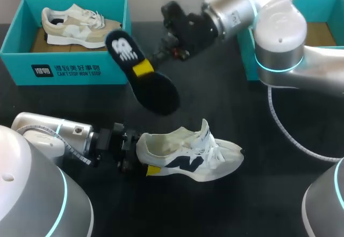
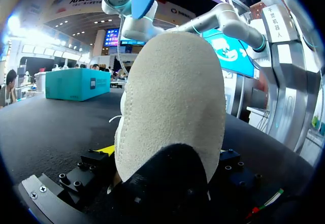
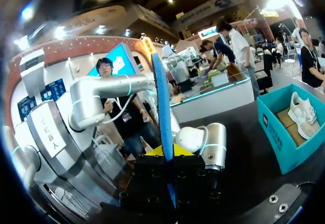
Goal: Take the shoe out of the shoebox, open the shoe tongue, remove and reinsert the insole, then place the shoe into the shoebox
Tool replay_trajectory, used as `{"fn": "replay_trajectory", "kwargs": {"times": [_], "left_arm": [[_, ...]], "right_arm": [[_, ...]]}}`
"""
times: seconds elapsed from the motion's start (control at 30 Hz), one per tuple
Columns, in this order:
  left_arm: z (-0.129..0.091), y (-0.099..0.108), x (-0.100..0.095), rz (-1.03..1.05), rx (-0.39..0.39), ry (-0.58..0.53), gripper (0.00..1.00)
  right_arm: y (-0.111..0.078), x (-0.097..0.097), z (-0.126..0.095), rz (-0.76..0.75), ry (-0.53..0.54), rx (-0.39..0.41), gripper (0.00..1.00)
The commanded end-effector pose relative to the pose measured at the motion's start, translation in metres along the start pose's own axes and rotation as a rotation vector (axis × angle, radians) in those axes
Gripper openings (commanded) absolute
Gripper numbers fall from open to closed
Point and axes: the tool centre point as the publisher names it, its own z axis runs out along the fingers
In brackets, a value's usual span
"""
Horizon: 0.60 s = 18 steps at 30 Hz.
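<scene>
The right tool (image 1: 146, 65) grips the insole (image 1: 161, 94), already out, in mid-air. The left tool (image 1: 141, 153) clamps the shoe (image 1: 193, 151) by its heel on the worktop (image 1: 242, 205). Reinserting and boxing remain.

Black insole (image 1: 156, 89), apparently blue-backed, cream shoe (image 1: 188, 153), teal shoebox (image 1: 64, 67)

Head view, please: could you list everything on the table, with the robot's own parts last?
white shoe: one, white with dark logo, on the table's near middle.
insole: one, black with white logo, held in the air above the table.
shoebox: one, teal, far left.
beige shoe: one, beige and white, inside the shoebox.
second box: one, teal, far right, partly behind the right arm.
table: one, black.
left gripper: one, black, shut on the white shoe's heel.
right gripper: one, black, yellow tip, shut on the insole.
</scene>
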Motion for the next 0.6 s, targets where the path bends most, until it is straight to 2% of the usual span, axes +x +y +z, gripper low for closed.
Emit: {"fn": "replay_trajectory", "kwargs": {"times": [0.03,0.07,0.17,0.27,0.6], "left_arm": [[0.002,0.002,-0.002,0.000,-0.003,0.003,0.00],[0.002,0.002,-0.002,0.000,-0.003,0.003,0.00],[0.002,0.002,-0.002,0.000,-0.003,0.003,0.00],[0.002,0.002,-0.002,0.000,-0.003,0.003,0.00],[0.002,0.002,-0.002,0.000,-0.003,0.003,0.00]], "right_arm": [[0.003,0.034,-0.014,0.002,-0.054,-0.085,0.00],[0.007,0.041,-0.016,-0.003,-0.061,-0.135,0.00],[0.012,0.051,-0.019,0.007,-0.067,-0.173,0.00],[0.026,0.064,-0.024,0.045,-0.053,-0.246,0.00],[0.026,0.064,-0.024,0.045,-0.053,-0.246,0.00]]}}
